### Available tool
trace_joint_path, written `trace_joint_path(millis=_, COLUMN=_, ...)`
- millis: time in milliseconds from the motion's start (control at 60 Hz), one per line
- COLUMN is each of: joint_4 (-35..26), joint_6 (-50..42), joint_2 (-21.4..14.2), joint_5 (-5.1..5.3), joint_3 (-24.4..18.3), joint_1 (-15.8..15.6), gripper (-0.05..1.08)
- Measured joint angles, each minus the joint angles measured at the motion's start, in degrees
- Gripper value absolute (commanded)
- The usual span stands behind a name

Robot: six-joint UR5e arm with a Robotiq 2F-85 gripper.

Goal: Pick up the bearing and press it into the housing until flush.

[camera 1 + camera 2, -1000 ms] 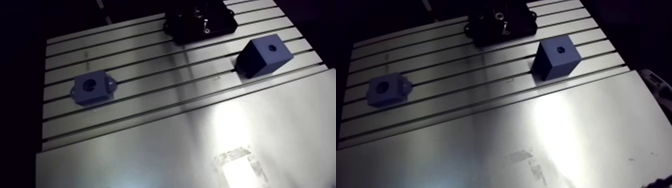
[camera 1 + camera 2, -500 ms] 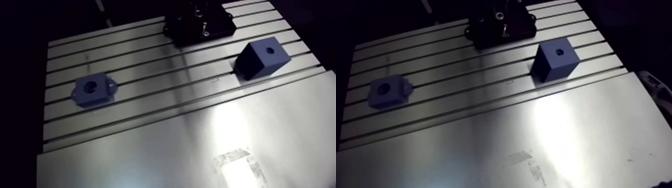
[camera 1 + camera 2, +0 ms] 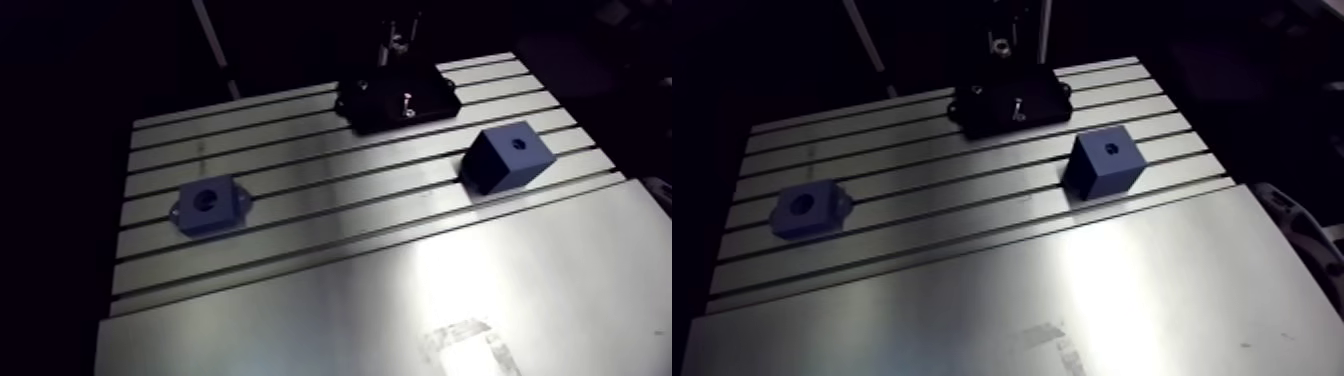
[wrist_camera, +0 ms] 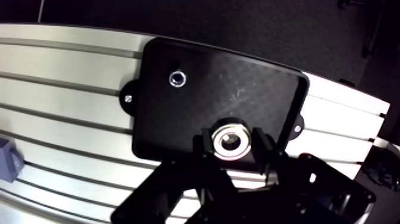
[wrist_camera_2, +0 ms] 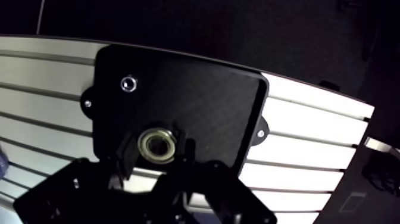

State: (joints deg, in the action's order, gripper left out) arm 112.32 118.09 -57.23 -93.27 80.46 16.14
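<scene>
In the wrist view my gripper [image 4: 231,144] is shut on the bearing [image 4: 230,141], a small silver ring pinched between the two black fingers [image 4: 201,145]. It hangs a little above a black base plate [image 4: 196,95] that has a small metal-rimmed hole [image 4: 177,78]. In the arm view the gripper [image 3: 398,40] stands over that plate [image 3: 400,98] at the table's far edge. The blue housing [image 3: 208,206], a block with side flanges and a round bore on top, sits far off on the left of the slotted table.
A blue cube [image 3: 506,158] with a small hole on top stands at the right of the slotted table [image 3: 300,170]. A smooth metal sheet [image 3: 400,310] covers the near part. The table's far edge runs just behind the black plate.
The arm camera has pulled up and back, so the whole table looks smaller and shifted. The gripper now shows higher above the black plate. The blue blocks have not moved.
</scene>
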Motion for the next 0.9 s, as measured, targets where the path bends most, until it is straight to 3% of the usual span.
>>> trace_joint_path(millis=317, joint_4=-5.2, joint_6=-8.2, joint_2=-6.0, joint_5=-0.07, joint_3=1.9, joint_1=-1.4, gripper=0.56)
trace_joint_path(millis=900, joint_4=-8.5, joint_6=-19.0, joint_2=-13.6, joint_5=0.33, joint_3=7.3, joint_1=-8.8, gripper=0.56)
